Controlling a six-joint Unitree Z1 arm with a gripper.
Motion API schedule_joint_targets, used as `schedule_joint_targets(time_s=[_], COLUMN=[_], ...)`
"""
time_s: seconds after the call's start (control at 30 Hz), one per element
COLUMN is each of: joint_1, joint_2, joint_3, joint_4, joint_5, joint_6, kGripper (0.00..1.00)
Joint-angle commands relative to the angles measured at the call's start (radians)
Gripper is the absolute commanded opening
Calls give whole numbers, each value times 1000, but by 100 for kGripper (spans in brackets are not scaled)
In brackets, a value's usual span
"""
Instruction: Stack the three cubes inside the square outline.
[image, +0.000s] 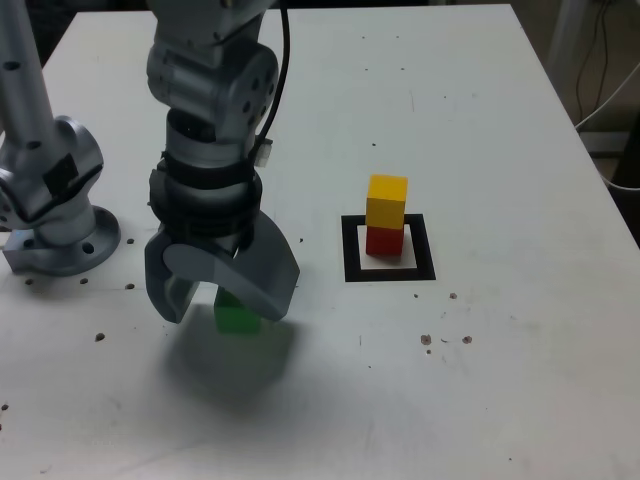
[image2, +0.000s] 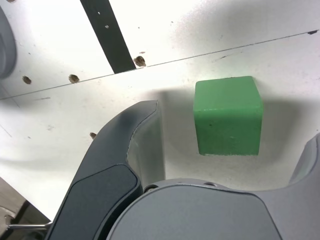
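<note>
two views cover this moment. in the exterior view, a white table (image: 500, 380) fills nearly the whole picture, its top matte and marked with small dark holes and specks, several near the square outline (image: 389, 249) and along the exterior view's left edge. past the far right corner of the table some pale cables (image: 610, 100) hang against a dark room background, and a dark strip of floor shows beyond the far left corner. the arm's silver base (image: 60, 215) sits bolted on the table at the exterior view's left. the gripper (image: 222, 290) points down at the table, its grey jaws spread wide on either side of the green cube (image: 237, 316), which rests on the table between them, partly hidden by the near jaw, with a soft shadow under it. well apart, to the exterior view's right, the red cube (image: 383, 241) stands on the white centre of the square outline and the yellow cube (image: 386, 202) sits on top of it. in the wrist view, the green cube (image2: 228, 116) lies flat on the white surface in the gap between the two dark grey jaws, touching neither, the gripper (image2: 230, 150) gaping around it. a thin seam line crosses the table beyond the cube, a black strip (image2: 107, 35) runs away from it, and a few screw holes sit near the seam.
</note>
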Motion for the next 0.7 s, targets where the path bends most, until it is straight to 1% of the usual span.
schedule_joint_targets(time_s=[0.0,0.2,0.3,0.4,0.43,0.5,0.6,0.63,0.67], joint_1=[0,2,9,14,15,15,15,15,15], joint_2=[2,12,20,30,34,45,66,75,81], joint_3=[3,6,6,3,1,-5,-16,-21,-24], joint_4=[-1,-1,2,8,10,12,10,5,-1], joint_5=[5,27,38,40,39,38,38,39,41], joint_6=[-12,-23,-22,-22,-21,-22,-22,-21,-20], kGripper=[99,96,91,84,80,71,53,46,42])
